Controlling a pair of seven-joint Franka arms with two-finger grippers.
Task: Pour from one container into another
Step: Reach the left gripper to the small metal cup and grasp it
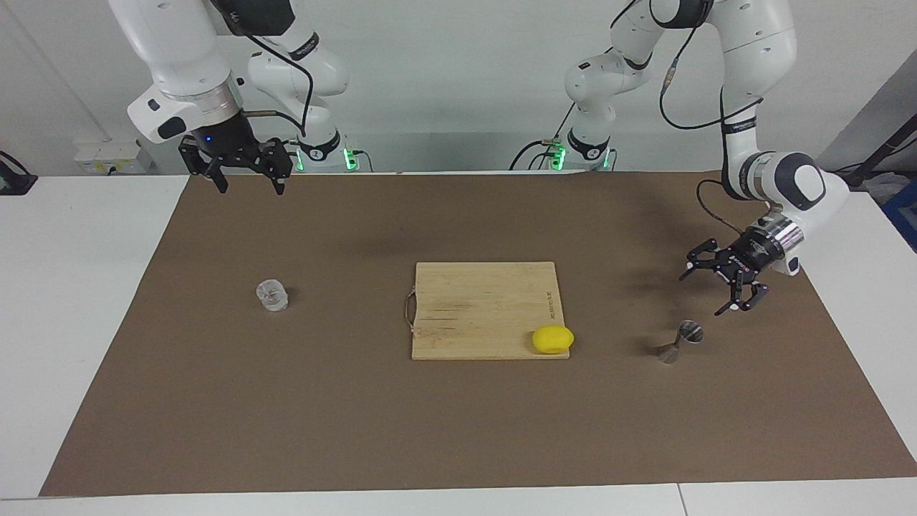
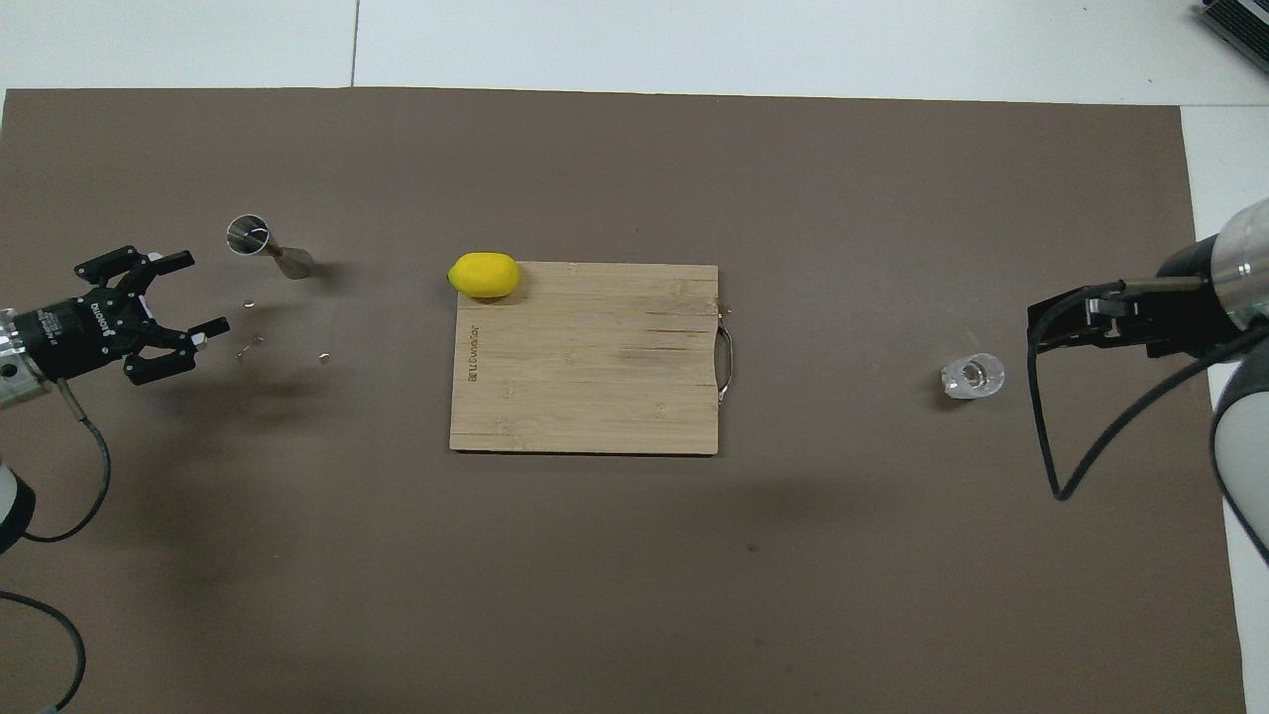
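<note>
Glass cup (image 1: 272,294) contents indiscernible

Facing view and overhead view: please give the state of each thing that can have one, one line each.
Glass cup: upright on the mat, not held.
Jigger: upright, on the mat, not held.
Lemon: resting on a corner of the cutting board.
Left tool: open, empty, near the jigger.
Right tool: open, empty, raised, waiting.

Even, bright light falls from above on the tabletop (image 1: 107,322). Soft, blurred shadows lie on the brown mat (image 1: 458,430), the darkest just nearer the robots than the cutting board (image 1: 487,308). The steel jigger (image 1: 680,342) glints. Both views are sharp, with no clear bending at the edges.
</note>
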